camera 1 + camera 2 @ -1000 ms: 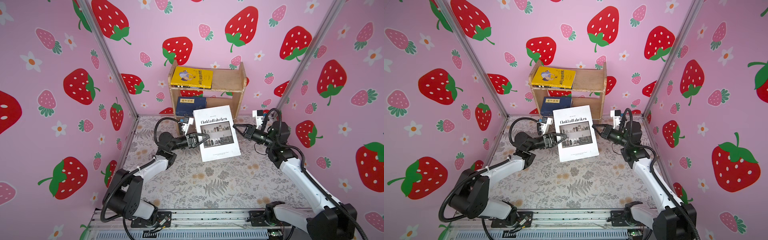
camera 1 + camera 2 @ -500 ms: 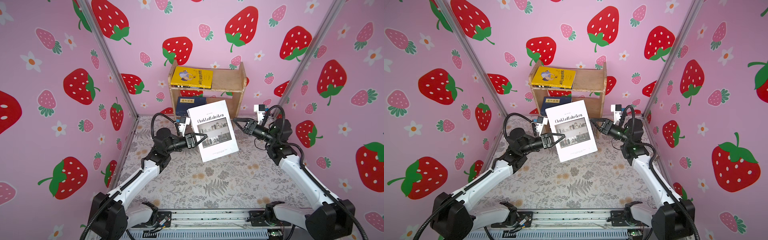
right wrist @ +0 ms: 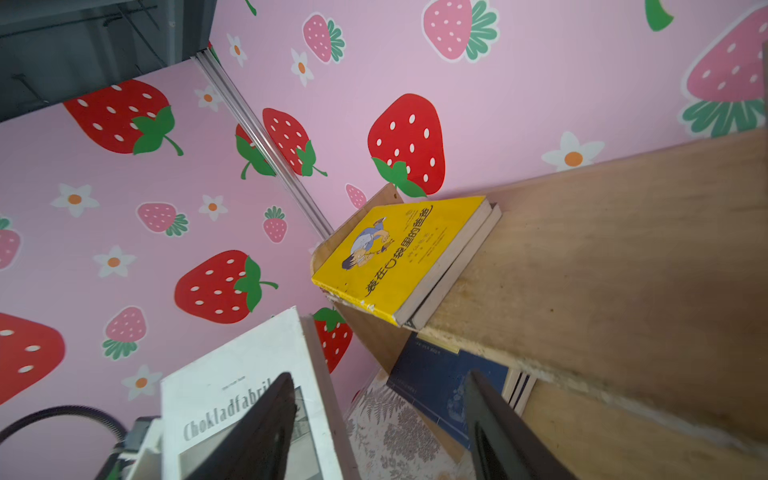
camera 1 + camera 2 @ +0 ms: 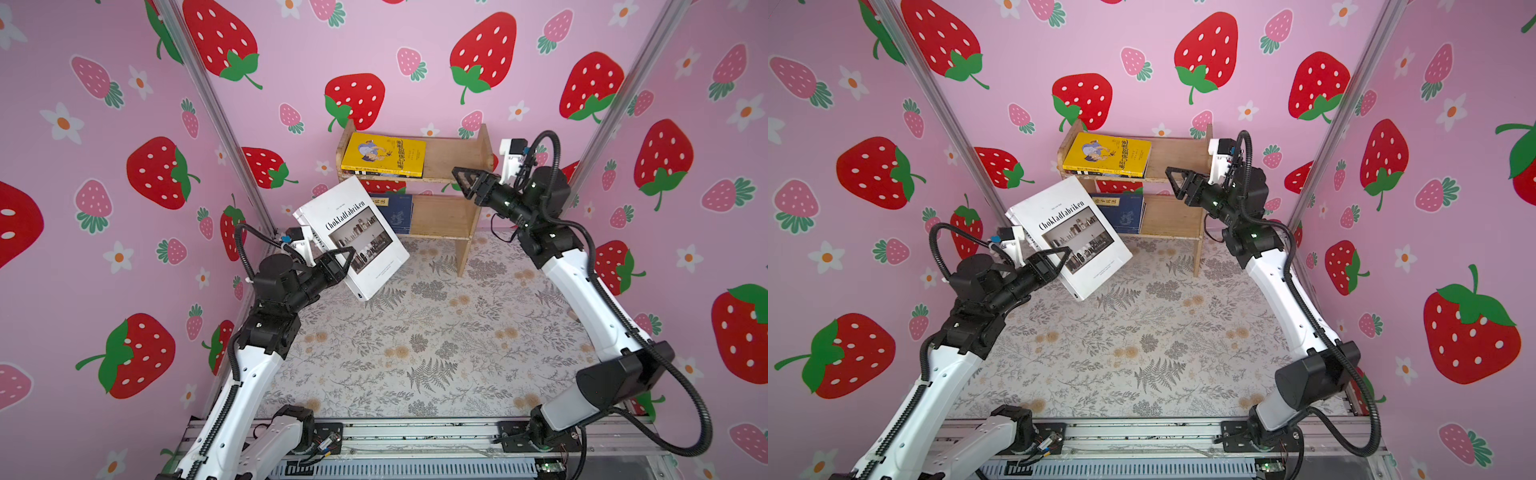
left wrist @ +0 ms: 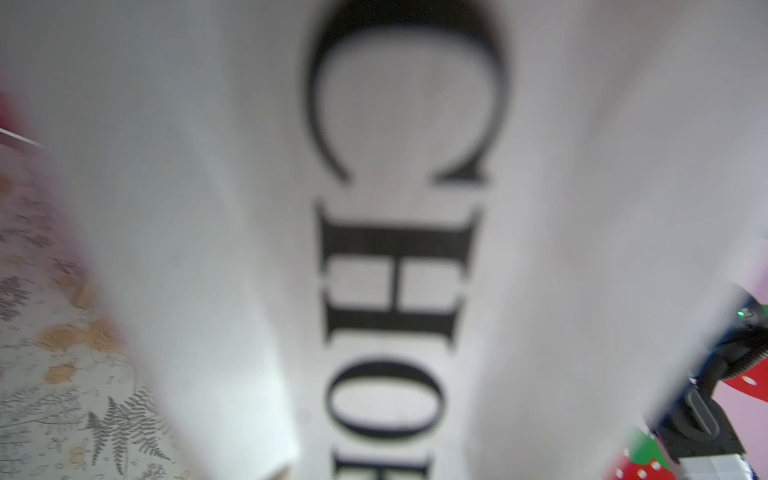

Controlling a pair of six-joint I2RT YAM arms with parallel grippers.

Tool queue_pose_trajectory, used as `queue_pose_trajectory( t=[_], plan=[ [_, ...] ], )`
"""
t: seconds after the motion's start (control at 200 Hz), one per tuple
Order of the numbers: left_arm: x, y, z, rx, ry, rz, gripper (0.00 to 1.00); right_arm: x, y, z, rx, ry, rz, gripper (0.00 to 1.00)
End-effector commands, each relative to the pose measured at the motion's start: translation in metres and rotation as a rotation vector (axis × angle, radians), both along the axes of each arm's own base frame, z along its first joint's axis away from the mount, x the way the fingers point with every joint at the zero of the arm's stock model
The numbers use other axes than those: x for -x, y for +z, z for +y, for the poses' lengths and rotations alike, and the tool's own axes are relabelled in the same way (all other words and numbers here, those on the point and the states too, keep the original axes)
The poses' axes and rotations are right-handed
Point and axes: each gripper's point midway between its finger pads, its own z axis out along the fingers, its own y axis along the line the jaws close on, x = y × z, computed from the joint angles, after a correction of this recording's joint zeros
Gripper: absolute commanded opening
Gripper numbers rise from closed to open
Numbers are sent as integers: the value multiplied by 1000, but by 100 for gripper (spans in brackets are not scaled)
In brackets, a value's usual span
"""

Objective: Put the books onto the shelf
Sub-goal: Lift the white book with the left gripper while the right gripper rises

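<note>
Overhead, in both top views, a booth with pink strawberry-print walls [image 4: 104,257] enclosed a floral mat [image 4: 419,345] and a small two-tier shelf [image 4: 451,160] of light wood standing against the back wall.

The left gripper [image 4: 344,260] was clamped on a thick white book [image 4: 365,232] titled "Chokladfabriken". It gripped the book at the spine edge, with one finger lying across the front cover and the other hidden behind it. The white book hung in the air, clear of the mat and tilted, its cover facing up toward the camera. Its upper corner sat in front of the shelf's left end; whether it touched the wood could not be told. In the left wrist view, the blurred white spine with its black lettering filled most of the frame.

The right gripper [image 4: 463,183] hovered near the right side panel of the shelf, level with the upper tier. Its fingers [image 3: 257,432] stood apart and held nothing, well away from the white book.

On the upper tier, at the left, a yellow book [image 4: 384,154] with a cartoon cover lay flat on top of a darker book [image 4: 372,172]. On the lower tier, also at the left, a flat stack of navy books [image 4: 397,212] was partly hidden behind the white book.
</note>
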Motion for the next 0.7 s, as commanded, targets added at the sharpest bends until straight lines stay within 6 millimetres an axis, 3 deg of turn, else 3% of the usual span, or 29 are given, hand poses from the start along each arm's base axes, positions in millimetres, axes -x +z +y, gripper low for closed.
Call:
queue_pose_trajectory(
  t=[0.0,0.15,0.35,0.58,0.695],
  plan=[
    [2,51,36,-84,193,-148,12,-24,-19,8,104,-129,24,68],
    [-6,72,72,-147,391,-210,11,-47,-29,23,149,-236,46,71],
    [-15,84,108,-177,546,-242,10,-47,-28,49,139,-270,29,85],
    [-32,80,137,-124,621,-258,10,-51,-39,75,109,-221,85,82],
    [-46,85,146,-86,619,-287,10,-51,-45,77,104,-246,113,82]
  ],
)
